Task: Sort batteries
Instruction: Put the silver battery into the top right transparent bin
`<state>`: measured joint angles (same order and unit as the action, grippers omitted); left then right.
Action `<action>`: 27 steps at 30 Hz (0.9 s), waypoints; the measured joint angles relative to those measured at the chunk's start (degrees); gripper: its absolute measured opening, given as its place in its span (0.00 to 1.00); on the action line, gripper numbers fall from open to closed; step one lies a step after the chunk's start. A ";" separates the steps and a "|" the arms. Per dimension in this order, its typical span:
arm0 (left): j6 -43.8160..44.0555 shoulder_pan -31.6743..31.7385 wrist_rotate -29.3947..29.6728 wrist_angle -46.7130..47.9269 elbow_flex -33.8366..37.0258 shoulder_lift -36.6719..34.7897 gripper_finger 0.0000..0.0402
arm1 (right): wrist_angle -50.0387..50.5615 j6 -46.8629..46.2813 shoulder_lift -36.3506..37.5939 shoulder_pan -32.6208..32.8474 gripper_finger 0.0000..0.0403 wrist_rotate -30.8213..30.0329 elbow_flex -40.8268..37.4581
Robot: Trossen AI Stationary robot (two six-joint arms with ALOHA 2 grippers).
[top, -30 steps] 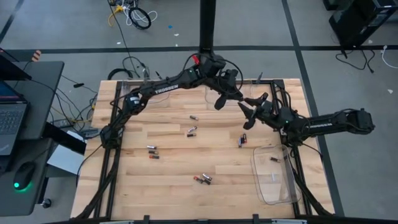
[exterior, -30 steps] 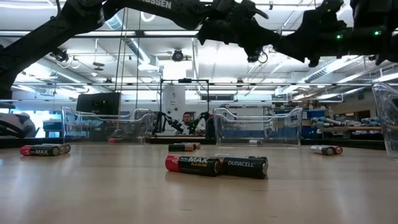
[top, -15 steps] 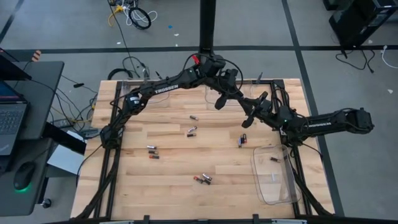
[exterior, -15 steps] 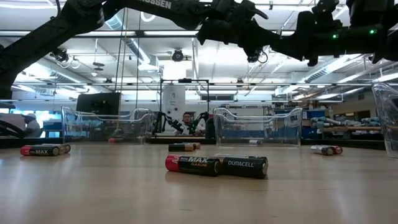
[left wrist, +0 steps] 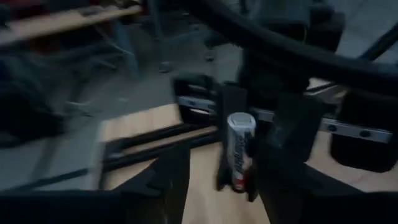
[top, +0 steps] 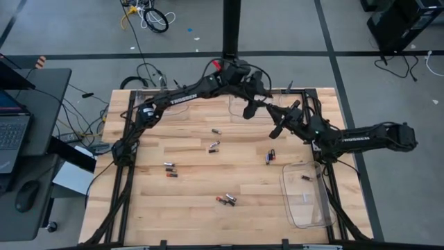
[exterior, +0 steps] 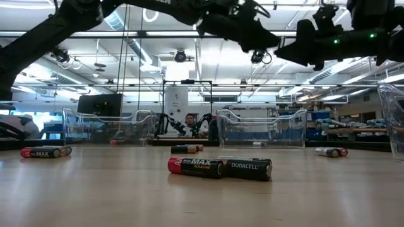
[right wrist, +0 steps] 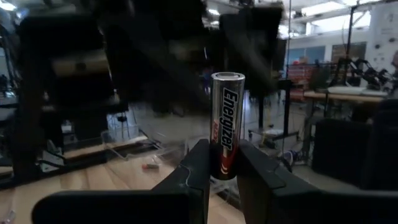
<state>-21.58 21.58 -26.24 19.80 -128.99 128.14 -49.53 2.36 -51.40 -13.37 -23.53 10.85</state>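
A pale wooden slatted table (top: 194,173) is seen from above, with a clear plastic tray (top: 305,198) at its right front. Both dark arms are raised over the far middle. A silver Energizer cell (right wrist: 226,124) is pinched upright by the right gripper (right wrist: 219,163). Nothing is clamped in the left gripper (left wrist: 249,155). Small red-and-black batteries (exterior: 219,167) are scattered loose across the tabletop.

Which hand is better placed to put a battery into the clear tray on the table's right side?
Right. The right hand grips an Energizer battery, and the clear tray lies on that arm's side.
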 joint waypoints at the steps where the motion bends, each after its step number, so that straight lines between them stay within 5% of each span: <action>1: -0.96 0.03 1.56 -0.05 0.00 -0.76 0.44 | 2.25 -0.30 0.02 -0.38 0.15 0.16 0.68; 14: -3.50 0.35 -0.96 -0.46 -0.15 -5.73 0.22 | 41.27 -4.65 -7.72 -9.48 0.15 2.47 20.61; 27: -2.80 1.78 -4.52 -13.87 11.71 -10.59 0.02 | 48.88 -4.76 -21.67 -20.27 0.15 14.47 28.49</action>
<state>-24.38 23.37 -30.76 5.93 -117.28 117.55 -0.65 -2.40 -73.07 -33.64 -9.05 39.35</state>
